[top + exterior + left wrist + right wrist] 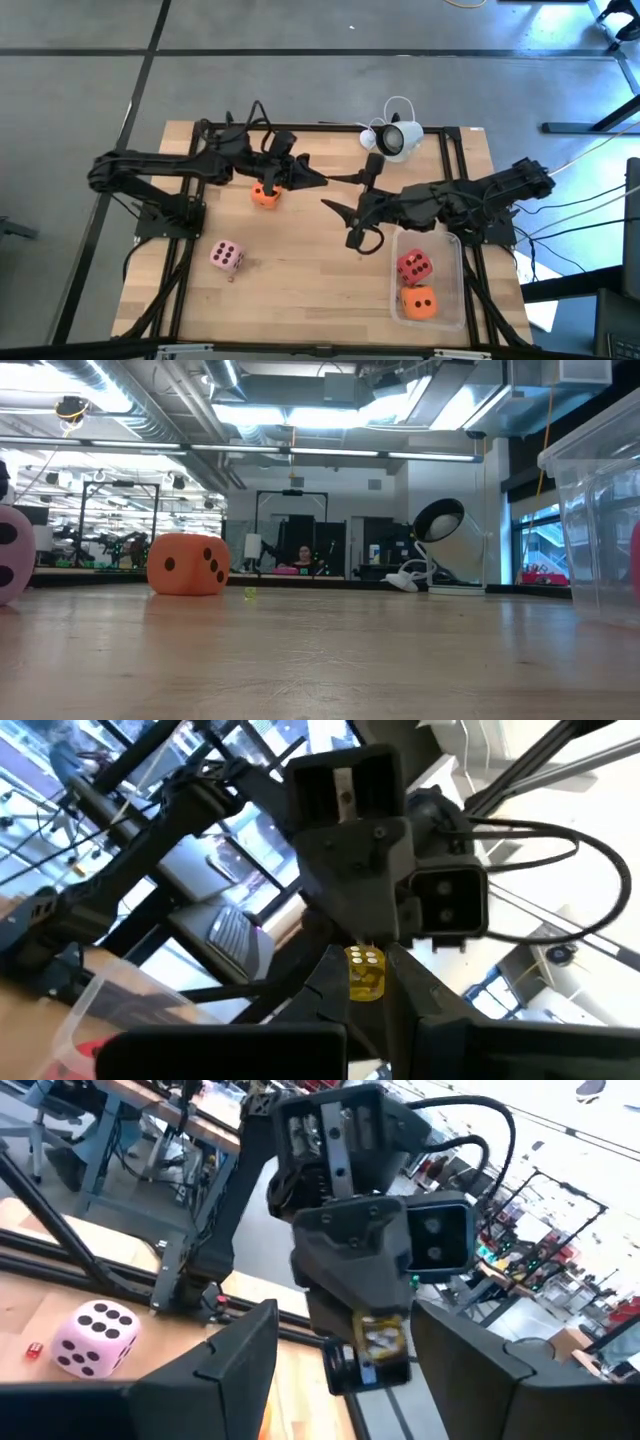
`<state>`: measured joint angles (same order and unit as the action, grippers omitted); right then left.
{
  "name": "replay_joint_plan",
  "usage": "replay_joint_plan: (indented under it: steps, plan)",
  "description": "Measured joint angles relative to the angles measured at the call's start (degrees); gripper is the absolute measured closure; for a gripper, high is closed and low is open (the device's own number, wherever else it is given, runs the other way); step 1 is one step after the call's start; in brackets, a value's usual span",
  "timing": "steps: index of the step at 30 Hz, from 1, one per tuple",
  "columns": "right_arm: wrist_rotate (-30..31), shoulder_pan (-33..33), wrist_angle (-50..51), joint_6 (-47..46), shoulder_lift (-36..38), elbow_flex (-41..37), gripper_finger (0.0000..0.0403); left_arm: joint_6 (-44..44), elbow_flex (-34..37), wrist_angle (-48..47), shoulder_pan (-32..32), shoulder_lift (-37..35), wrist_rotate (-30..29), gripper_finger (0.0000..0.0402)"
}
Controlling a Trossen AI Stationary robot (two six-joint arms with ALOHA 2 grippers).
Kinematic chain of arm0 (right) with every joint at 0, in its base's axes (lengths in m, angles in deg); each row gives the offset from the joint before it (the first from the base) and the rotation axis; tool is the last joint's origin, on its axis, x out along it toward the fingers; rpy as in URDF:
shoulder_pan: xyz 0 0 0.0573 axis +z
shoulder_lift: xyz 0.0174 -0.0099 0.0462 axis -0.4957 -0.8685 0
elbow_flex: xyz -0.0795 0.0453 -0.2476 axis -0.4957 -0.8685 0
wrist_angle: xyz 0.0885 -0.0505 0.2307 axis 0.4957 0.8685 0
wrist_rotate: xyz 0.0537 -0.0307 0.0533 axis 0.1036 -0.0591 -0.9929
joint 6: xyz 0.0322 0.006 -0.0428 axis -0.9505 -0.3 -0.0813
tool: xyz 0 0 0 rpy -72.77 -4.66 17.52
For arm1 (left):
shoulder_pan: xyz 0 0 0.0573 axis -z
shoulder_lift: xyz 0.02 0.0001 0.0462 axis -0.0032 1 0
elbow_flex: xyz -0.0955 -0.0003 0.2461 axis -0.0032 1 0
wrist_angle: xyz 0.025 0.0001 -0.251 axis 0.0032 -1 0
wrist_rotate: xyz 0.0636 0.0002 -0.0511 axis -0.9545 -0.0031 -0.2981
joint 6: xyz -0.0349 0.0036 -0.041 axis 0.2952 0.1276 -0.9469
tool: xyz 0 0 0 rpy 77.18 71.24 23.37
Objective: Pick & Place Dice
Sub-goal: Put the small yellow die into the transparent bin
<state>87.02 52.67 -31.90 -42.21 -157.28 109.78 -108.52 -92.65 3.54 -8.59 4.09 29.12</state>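
My left gripper hangs above the table's middle, pointing toward the right edge, and is shut on a tiny yellow die. My right gripper faces it from the right, open. Its fingers stand on either side of the left gripper's tip without touching it. A larger orange die rests on the table below the left arm. A pale pink die sits nearer the front left. A red die and another orange die lie in a clear bin. My left gripper pinches the tiny yellow die between its two fingers at their free ends. The fingers reach roughly level from the table's left. The die is held in the air, well clear of the table.
A white lamp with a looped cable stands at the table's far edge. The clear bin fills the near right corner. A tiny red thing lies beside the pink die. Bare wood lies between the pink die and the bin.
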Motion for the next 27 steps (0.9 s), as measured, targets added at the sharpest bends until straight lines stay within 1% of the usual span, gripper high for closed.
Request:
replay_joint_plan:
  steps: [6, 19, 27]
  plan:
    - [1.5, -0.2, 0.0, 0.2, -0.2, 0.0, 0.0188, -0.5, 0.0, 0.0, -0.1, 0.7, 0.2, 0.0393]
    - [0.9, -1.2, -0.1, 0.2, -0.2, 0.0, 0.0250, -0.5, 0.0, 0.0, -0.1, 0.7, 0.2, 0.0393]
    - [0.9, -1.2, 0.0, 0.0, -0.2, 0.0, 0.0258, -1.5, 0.0, 2.5, -0.1, 0.7, 0.4, 0.0393]
